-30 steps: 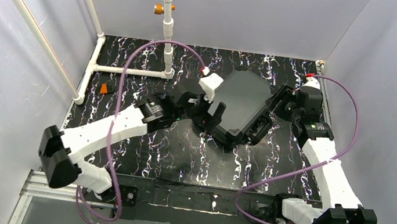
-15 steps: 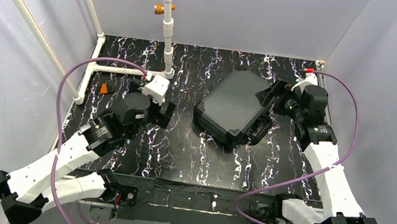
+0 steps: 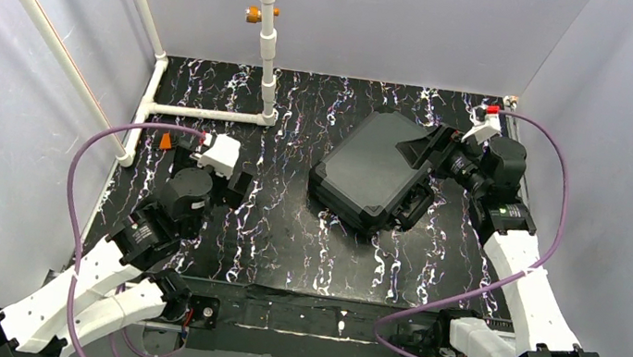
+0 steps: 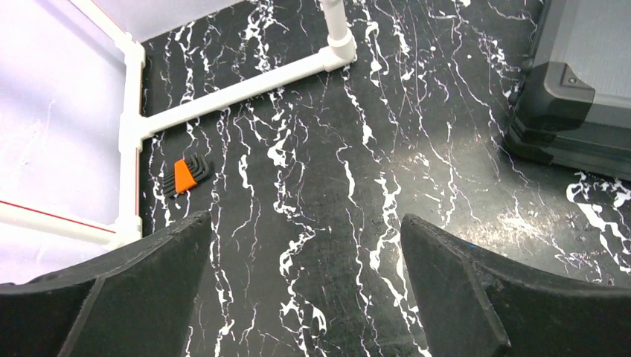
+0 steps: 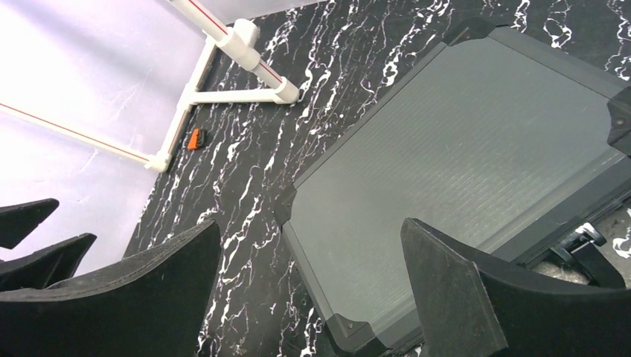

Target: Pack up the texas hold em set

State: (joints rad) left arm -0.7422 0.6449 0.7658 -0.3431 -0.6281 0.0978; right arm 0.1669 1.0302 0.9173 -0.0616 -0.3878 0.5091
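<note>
Top external view: the closed black case (image 3: 375, 170) lies lid up, turned diagonally, on the marbled black table (image 3: 284, 249) toward its far right corner. The right gripper (image 3: 428, 143) hangs over the case's far right end, jaws spread wide with nothing between them; the right wrist view shows the grey lid below its fingers (image 5: 446, 282). The left gripper (image 3: 238, 188) is near the table's left edge, well apart from the case, jaws equally wide and empty. An orange hex key set (image 4: 186, 175) lies by the white pipe frame (image 3: 201, 112).
</note>
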